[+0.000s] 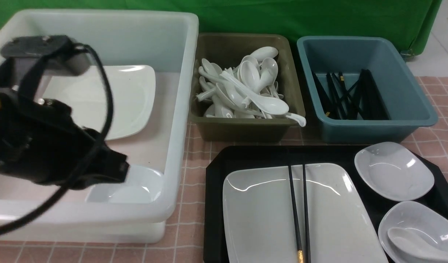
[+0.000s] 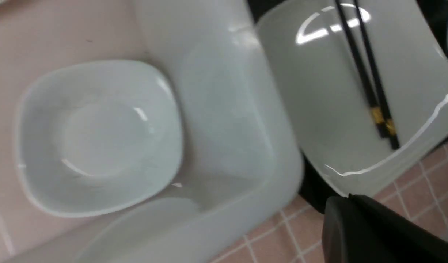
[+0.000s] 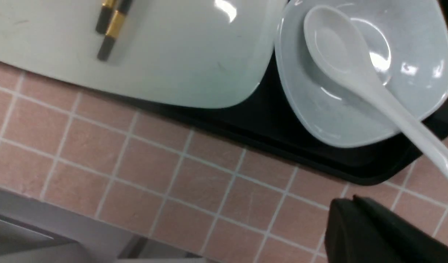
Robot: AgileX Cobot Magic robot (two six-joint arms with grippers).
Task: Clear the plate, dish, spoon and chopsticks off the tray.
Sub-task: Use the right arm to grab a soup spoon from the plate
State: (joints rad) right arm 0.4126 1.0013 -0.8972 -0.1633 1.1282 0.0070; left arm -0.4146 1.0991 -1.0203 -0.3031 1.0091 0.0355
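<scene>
The black tray [image 1: 216, 190] lies at the front right. On it rests the large white plate [image 1: 268, 212], with the black chopsticks [image 1: 299, 204] lying across it. Two white dishes sit at the tray's right, one farther [image 1: 394, 171] and one nearer [image 1: 421, 223], and the white spoon [image 3: 355, 69] lies in the nearer dish [image 3: 319, 113]. My left gripper [image 2: 350, 197] is shut and empty, hanging at the near right corner of the white tub [image 1: 180, 109]. My right gripper [image 3: 353, 199] is shut and empty over the tablecloth, just in front of the tray's near edge [image 3: 282, 142].
The white tub holds a small white dish [image 2: 96, 135] and a square white plate [image 1: 125, 95]. Behind the tray stand an olive tub [image 1: 246, 131] full of spoons and a blue tub [image 1: 374, 128] with black chopsticks. A pink checked cloth covers the table.
</scene>
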